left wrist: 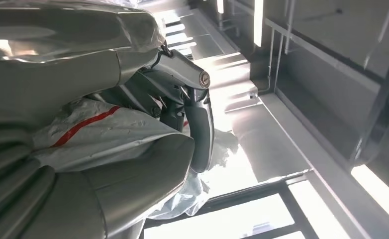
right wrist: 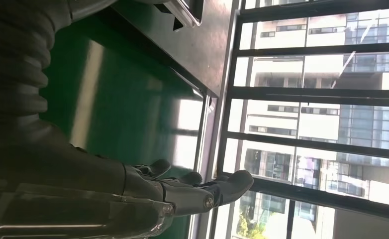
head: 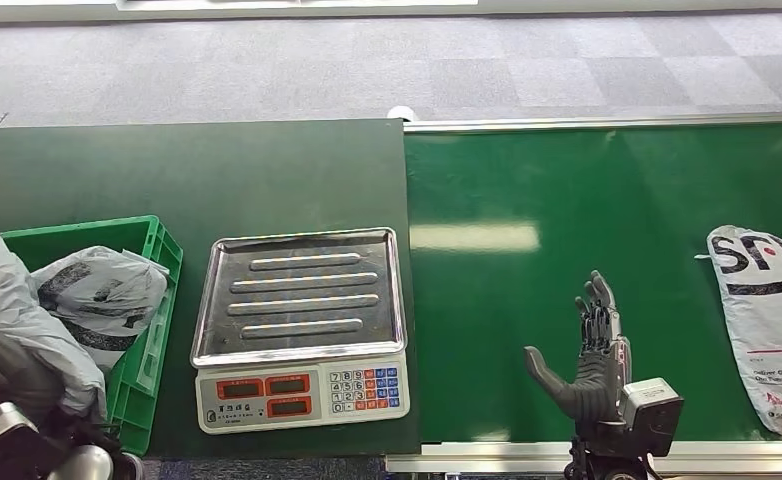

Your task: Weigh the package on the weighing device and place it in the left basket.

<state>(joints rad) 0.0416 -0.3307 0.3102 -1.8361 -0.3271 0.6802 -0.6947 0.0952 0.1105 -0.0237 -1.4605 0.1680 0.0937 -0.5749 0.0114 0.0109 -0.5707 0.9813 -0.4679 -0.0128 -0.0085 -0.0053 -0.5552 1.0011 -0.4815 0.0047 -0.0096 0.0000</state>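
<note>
A grey-white plastic package (head: 17, 320) hangs at the far left, over the near corner of the green basket (head: 157, 300). My left hand (left wrist: 182, 107) grips it, with dark fingers wrapped round the crinkled film and its red stripe (left wrist: 83, 124). In the head view the package partly hides that hand. The weighing scale (head: 302, 385) stands beside the basket, and its steel tray (head: 302, 295) is bare. My right hand (head: 592, 350) is open above the green belt, fingers spread and holding nothing; the right wrist view shows the same hand (right wrist: 182, 191).
Another grey package with black print (head: 102, 290) lies inside the basket. A white package with black lettering (head: 772, 320) lies on the green conveyor belt (head: 527, 200) at the right edge. The dark green table (head: 167, 170) carries the scale and the basket.
</note>
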